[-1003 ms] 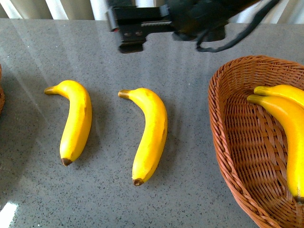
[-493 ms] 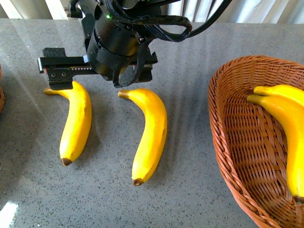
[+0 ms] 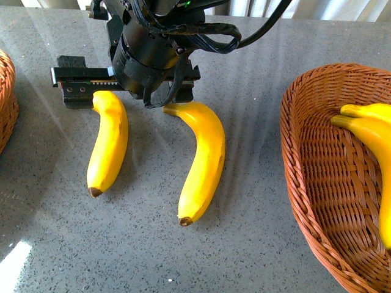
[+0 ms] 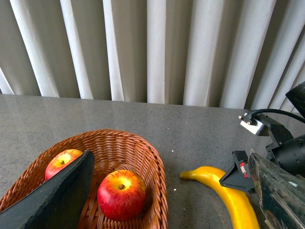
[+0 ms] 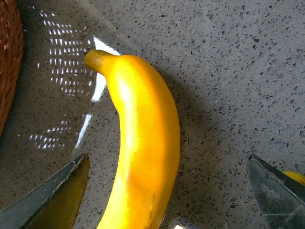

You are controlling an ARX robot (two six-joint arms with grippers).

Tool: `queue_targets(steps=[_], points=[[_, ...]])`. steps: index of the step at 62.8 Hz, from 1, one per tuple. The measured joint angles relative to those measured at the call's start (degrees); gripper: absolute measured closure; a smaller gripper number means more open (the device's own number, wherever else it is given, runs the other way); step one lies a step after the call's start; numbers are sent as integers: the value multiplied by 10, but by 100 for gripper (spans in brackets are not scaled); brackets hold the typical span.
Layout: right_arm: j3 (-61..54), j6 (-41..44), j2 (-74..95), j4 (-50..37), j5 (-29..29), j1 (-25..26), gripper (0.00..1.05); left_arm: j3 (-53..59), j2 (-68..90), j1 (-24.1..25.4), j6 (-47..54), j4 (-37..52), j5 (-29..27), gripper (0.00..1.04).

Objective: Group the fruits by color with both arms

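Right black two-fingered gripper (image 3: 129,93) is hovering, jaws spread, astride the stem end of one curved yellow banana (image 3: 109,143) lying on the grey speckled counter (image 3: 256,244). A second banana (image 3: 204,159) is lying beside it unsorted, while two bananas (image 3: 366,131) and two round red apples (image 4: 121,194) are already sitting in separate brown wicker baskets (image 3: 317,183).

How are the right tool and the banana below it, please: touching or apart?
Apart: right wrist view shows table between the banana and the open right tool.

Setting: grey speckled stone tabletop (image 3: 244,244), curtained backdrop.
Pale pleated curtain (image 4: 157,47) hangs in vertical folds behind the table's far edge; bright glare patch (image 3: 12,262) on the near left surface.
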State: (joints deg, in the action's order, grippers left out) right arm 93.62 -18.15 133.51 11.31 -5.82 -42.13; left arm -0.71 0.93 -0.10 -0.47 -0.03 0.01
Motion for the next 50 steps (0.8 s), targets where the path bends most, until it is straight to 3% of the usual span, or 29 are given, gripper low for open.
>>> queue_targets(steps=[20,50], points=[[12,-16,9,3,-23,-2,9,0,0,0,0,0,0,9],[29,-18,35,38,-13,-2,9,0,0,0,0,0,0,9]])
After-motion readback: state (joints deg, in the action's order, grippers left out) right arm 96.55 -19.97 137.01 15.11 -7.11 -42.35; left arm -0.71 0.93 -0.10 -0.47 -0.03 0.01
